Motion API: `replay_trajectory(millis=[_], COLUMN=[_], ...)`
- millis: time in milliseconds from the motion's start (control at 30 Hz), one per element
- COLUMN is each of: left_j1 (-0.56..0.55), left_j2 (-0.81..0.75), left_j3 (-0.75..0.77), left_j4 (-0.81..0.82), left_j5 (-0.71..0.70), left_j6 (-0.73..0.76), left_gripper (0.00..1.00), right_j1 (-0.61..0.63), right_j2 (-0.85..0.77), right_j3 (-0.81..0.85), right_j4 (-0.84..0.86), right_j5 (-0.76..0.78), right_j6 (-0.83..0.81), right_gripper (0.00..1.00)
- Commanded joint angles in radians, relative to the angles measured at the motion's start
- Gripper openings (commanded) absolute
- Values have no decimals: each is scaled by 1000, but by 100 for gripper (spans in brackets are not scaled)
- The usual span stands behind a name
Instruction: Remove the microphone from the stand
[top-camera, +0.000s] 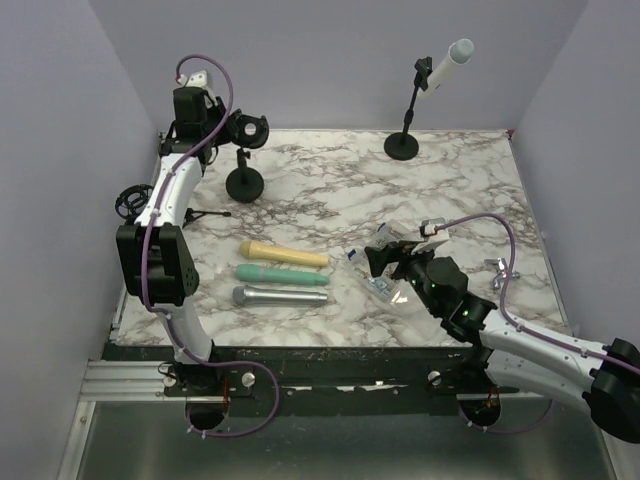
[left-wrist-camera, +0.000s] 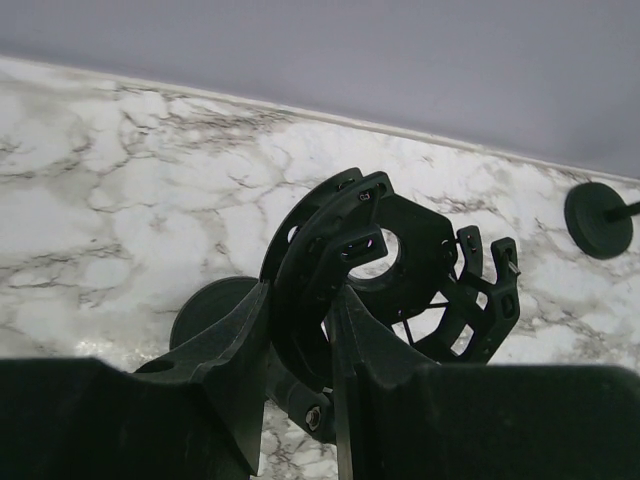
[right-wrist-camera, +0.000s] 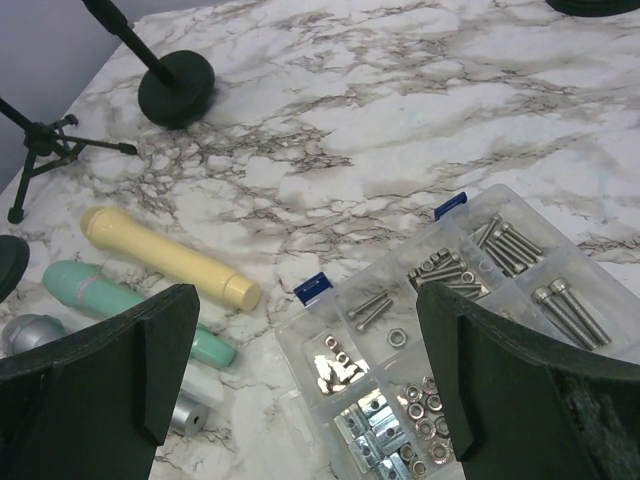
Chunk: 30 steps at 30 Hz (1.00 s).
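One microphone (top-camera: 447, 65) on its stand (top-camera: 410, 110), axis tilted up-right, far ahead of spread right gripper (top-camera: 385, 262) fingers; left gripper (left-wrist-camera: 305, 315) pinches shock mount (left-wrist-camera: 425, 235).

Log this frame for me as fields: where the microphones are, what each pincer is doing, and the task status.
mic on stand: white microphone, clipped on far-right stand
loose mics: yellow microphone, green microphone, silver microphone, lying side by side on the marble table
left pincer: closed on the empty shock mount of the far-left stand
right pincer: open, above the clear screw box
task status: white microphone not yet removed
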Motion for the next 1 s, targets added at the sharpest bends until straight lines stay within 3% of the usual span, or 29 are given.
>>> replay_trajectory(millis=[0, 433, 967], left_j1=[69, 225, 293], left_j2=[4, 80, 157], left_j3=[75, 163, 251], left_j4=[15, 48, 0], left_j5=[-77, -42, -78], left_j6=[-25, -79, -133], left_gripper=[4, 4, 9], right_j1=[-1, -1, -1], right_j2=[21, 43, 75], right_j3=[-10, -19, -16], right_j4=[41, 62, 71], right_j5=[41, 41, 42], right_j6=[-15, -16, -14], right_gripper=[100, 100, 100])
